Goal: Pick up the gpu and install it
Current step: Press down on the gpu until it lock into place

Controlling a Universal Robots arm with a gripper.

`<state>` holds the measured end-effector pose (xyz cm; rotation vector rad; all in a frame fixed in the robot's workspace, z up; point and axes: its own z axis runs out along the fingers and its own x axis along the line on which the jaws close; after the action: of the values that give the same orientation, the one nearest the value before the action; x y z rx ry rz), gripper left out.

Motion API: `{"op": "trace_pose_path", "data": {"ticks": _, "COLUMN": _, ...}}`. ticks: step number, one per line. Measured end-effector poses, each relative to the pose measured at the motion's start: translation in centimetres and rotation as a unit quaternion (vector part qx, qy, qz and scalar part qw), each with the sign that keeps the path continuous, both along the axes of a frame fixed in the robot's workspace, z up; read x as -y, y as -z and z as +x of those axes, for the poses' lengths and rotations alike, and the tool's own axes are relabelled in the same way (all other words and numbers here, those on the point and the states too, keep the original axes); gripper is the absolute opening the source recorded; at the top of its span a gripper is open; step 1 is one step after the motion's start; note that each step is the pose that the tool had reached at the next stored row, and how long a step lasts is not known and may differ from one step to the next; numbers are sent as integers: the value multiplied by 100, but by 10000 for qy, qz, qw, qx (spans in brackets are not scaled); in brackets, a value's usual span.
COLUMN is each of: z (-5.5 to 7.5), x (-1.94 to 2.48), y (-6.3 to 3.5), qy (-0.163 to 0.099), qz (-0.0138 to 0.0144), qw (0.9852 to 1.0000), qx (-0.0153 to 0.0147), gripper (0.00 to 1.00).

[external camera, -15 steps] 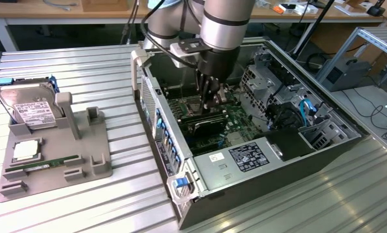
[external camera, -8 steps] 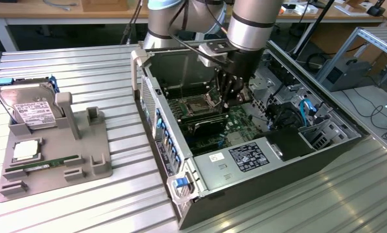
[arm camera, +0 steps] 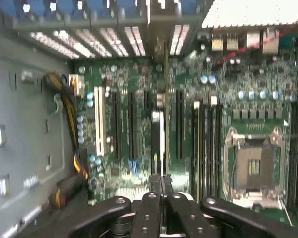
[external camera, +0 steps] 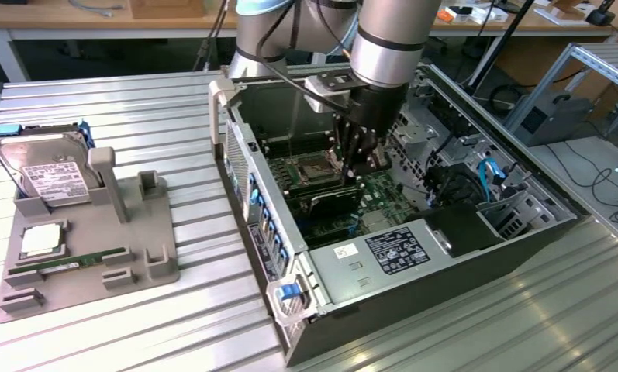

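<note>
Ribbed metal tabletop [external camera: 101,325] carries an open computer case [external camera: 412,256] with the arm reaching down into it over the motherboard [arm camera: 223,99]. The gripper [arm camera: 161,186] is closed tight on the gpu [arm camera: 160,134], which the wrist view shows edge-on, standing upright just above the expansion slots [arm camera: 131,124] beside the white slot [arm camera: 100,121]. The risk appears to be misalignment: if the card's edge sits off its slot or tilts, pressing could jam it, bend it, or catch its bracket on the case wall.
</note>
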<state>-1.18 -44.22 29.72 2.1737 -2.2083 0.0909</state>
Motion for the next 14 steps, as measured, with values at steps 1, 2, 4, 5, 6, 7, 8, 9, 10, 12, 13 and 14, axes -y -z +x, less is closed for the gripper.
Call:
{"op": "trace_pose_path", "data": {"ticks": 1, "z": -98, "x": 0, "y": 30, "qy": 0, "qz": 0, "qw": 10000, "qx": 0, "gripper": 13}}
{"op": "trace_pose_path", "data": {"ticks": 2, "z": -175, "x": -1, "y": 53, "qy": -1, "qz": 0, "qw": 10000, "qx": 0, "gripper": 13}}
{"op": "trace_pose_path", "data": {"ticks": 4, "z": -333, "x": -6, "y": 90, "qy": -1, "qz": -1, "qw": 10000, "qx": 0, "gripper": 13}}
{"op": "trace_pose_path", "data": {"ticks": 5, "z": -382, "x": -6, "y": 98, "qy": 0, "qz": -1, "qw": 10000, "qx": -1, "gripper": 13}}
{"op": "trace_pose_path", "data": {"ticks": 6, "z": -420, "x": -6, "y": 106, "qy": 0, "qz": 0, "qw": 10000, "qx": 0, "gripper": 13}}
{"op": "trace_pose_path", "data": {"ticks": 7, "z": -455, "x": -7, "y": 114, "qy": -1, "qz": 0, "qw": 10000, "qx": 0, "gripper": 13}}
{"op": "trace_pose_path", "data": {"ticks": 8, "z": -505, "x": -7, "y": 123, "qy": -1, "qz": 0, "qw": 10000, "qx": 0, "gripper": 13}}
{"op": "trace_pose_path", "data": {"ticks": 9, "z": -547, "x": -7, "y": 131, "qy": 0, "qz": 0, "qw": 10000, "qx": 0, "gripper": 13}}
{"op": "trace_pose_path", "data": {"ticks": 10, "z": -559, "x": -15, "y": 134, "qy": 1, "qz": -1, "qw": 10000, "qx": -1, "gripper": 13}}
{"op": "trace_pose_path", "data": {"ticks": 12, "z": -583, "x": -21, "y": 140, "qy": 2, "qz": 0, "qw": 10000, "qx": 0, "gripper": 13}}
{"op": "trace_pose_path", "data": {"ticks": 13, "z": -591, "x": -26, "y": 144, "qy": 2, "qz": 0, "qw": 10000, "qx": 0, "gripper": 13}}
{"op": "trace_pose_path", "data": {"ticks": 14, "z": -610, "x": -34, "y": 149, "qy": 3, "qz": 1, "qw": 10000, "qx": 0, "gripper": 13}}
